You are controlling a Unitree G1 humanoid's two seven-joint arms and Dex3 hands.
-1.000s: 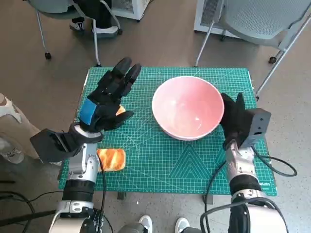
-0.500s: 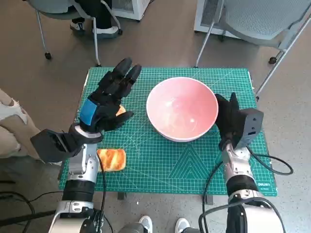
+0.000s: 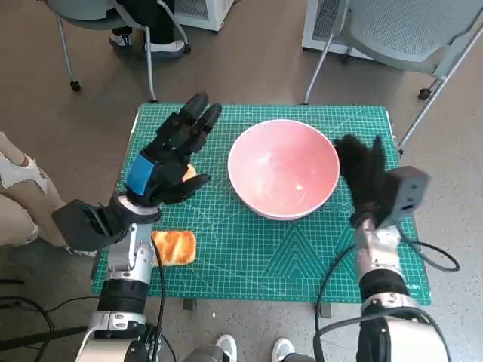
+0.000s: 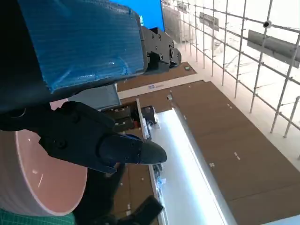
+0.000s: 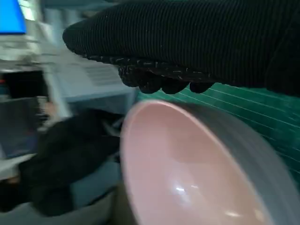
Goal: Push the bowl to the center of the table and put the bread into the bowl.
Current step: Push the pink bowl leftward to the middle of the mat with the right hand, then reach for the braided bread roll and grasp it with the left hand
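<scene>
Pink bowl [image 3: 283, 167] between two empty hands: left hand [image 3: 170, 156] spread, right hand [image 3: 364, 172] flat beside it.

A green cutting mat [image 3: 302, 249] covers the table. Brown floor [image 3: 249, 53] surrounds it. Past the far edge stand two grey chairs [image 3: 407, 30] and a white cabinet [image 3: 200, 11].

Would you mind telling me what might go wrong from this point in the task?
The left hand hovers open above the mat, away from the bread lying by the near left edge; a clumsy grasp might nudge it off the table. The right hand is beside the pink bowl; a further push could slide it past centre.
</scene>
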